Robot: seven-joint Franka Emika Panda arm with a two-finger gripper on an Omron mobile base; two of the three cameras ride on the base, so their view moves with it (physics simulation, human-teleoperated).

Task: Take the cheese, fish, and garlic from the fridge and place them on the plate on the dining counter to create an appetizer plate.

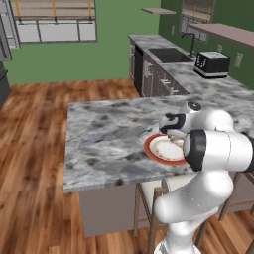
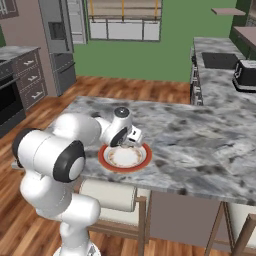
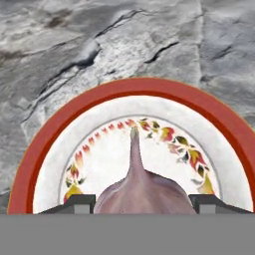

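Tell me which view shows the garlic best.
The hand view: the garlic sits large between the tool's tips, pointed top over the plate. In both base views the arm and tool cover it, so it cannot be made out.

No text, label, brand or number can be read on anything here.

Even, bright rendered light; soft shadows, low-res, no glare.

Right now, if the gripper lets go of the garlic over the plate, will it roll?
Probably a little: the garlic is a rounded bulb with a pointed top, so it may tip sideways. The plate looks shallow, so its raised red rim should likely stop it.
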